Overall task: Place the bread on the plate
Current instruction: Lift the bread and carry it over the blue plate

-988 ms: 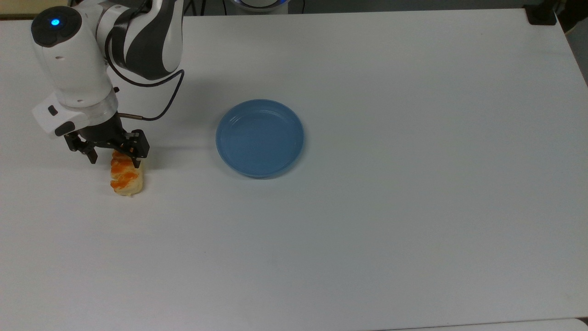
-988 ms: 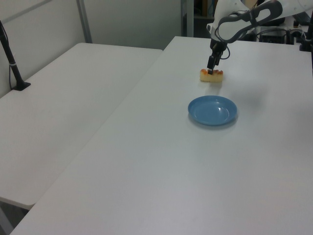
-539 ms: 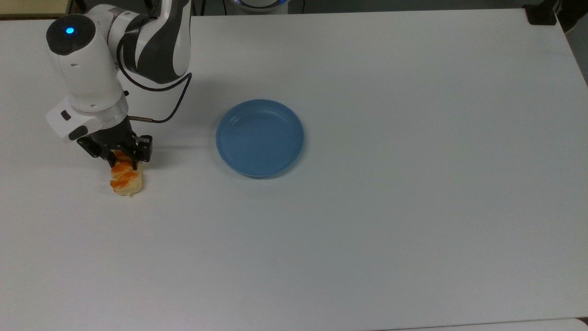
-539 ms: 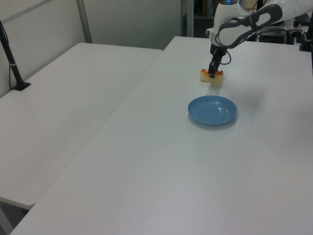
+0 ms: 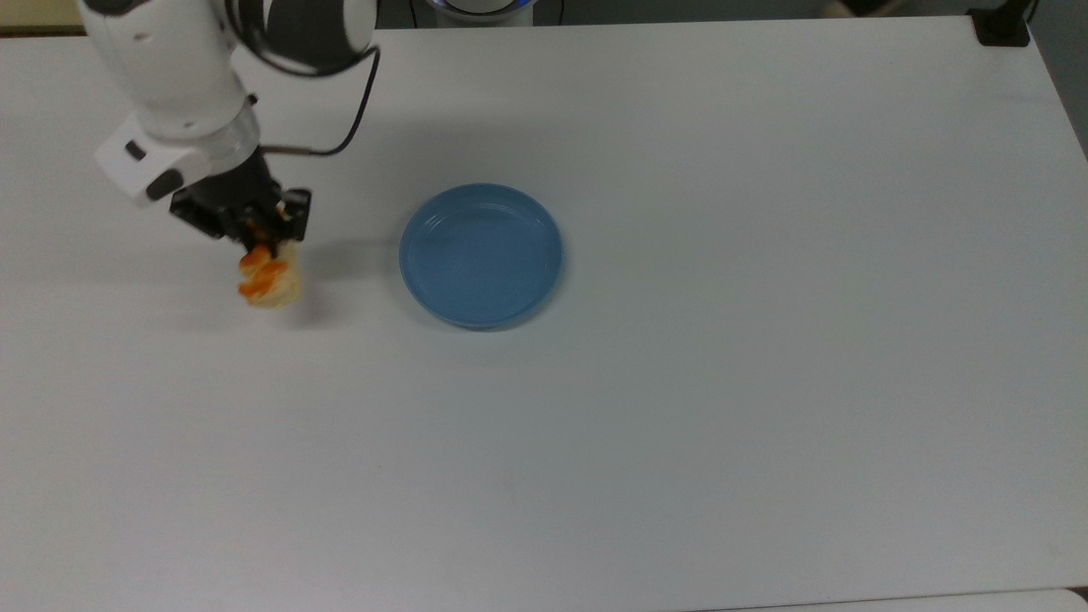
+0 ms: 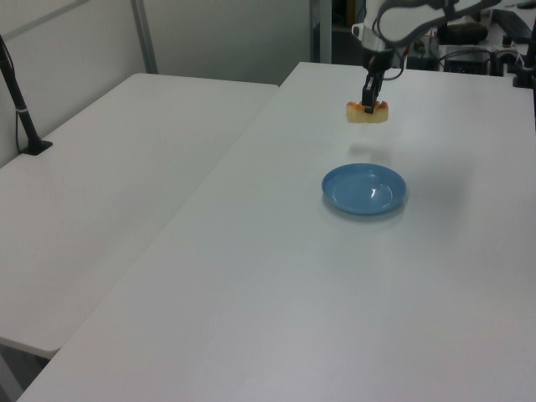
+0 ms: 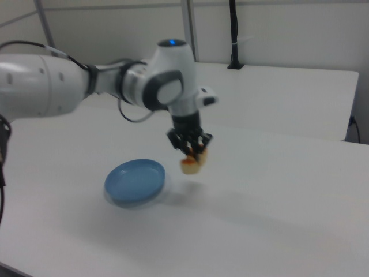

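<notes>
The bread (image 5: 270, 279), a pale roll with orange glaze, hangs in the air above the white table, and my gripper (image 5: 262, 242) is shut on its upper end. In the left view the bread (image 6: 368, 112) floats well above the table with the gripper (image 6: 368, 104) clamped on top. The right view shows the bread (image 7: 190, 165) under the gripper (image 7: 193, 152), just right of the plate. The light-blue plate (image 5: 481, 255) lies empty on the table, to the right of the bread in the top view. It also appears as the plate (image 6: 364, 188) and the plate (image 7: 135, 183).
The white table (image 5: 680, 425) spreads wide around the plate. A second white table (image 6: 109, 167) adjoins at the left view's left, with a black post (image 6: 18, 100) clamped to it. A black clamp (image 5: 1001, 30) sits at the top view's far right corner.
The gripper closed on the bread, lifted it off the table and carried it a little toward the plate. The plate has not moved.
</notes>
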`<move>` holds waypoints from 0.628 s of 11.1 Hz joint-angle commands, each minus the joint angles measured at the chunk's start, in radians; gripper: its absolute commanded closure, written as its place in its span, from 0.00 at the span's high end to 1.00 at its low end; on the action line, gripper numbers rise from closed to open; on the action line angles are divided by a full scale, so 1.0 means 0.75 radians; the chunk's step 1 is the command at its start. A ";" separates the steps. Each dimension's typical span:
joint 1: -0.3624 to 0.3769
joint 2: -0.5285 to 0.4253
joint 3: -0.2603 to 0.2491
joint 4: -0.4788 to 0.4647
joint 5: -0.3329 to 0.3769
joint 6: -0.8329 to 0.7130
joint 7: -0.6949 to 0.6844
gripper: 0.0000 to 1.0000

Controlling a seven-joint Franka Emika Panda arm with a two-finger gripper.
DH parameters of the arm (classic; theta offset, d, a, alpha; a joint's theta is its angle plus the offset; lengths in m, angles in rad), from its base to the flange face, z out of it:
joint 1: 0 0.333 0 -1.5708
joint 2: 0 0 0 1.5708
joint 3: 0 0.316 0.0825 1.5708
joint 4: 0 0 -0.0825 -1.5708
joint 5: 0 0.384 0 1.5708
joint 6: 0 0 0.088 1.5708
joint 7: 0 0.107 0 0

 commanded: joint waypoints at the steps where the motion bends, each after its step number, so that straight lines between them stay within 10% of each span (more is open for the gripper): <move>1: 0.068 -0.171 0.097 -0.063 -0.009 -0.239 0.212 0.20; 7: 0.131 -0.243 0.272 -0.244 0.052 -0.294 0.496 0.20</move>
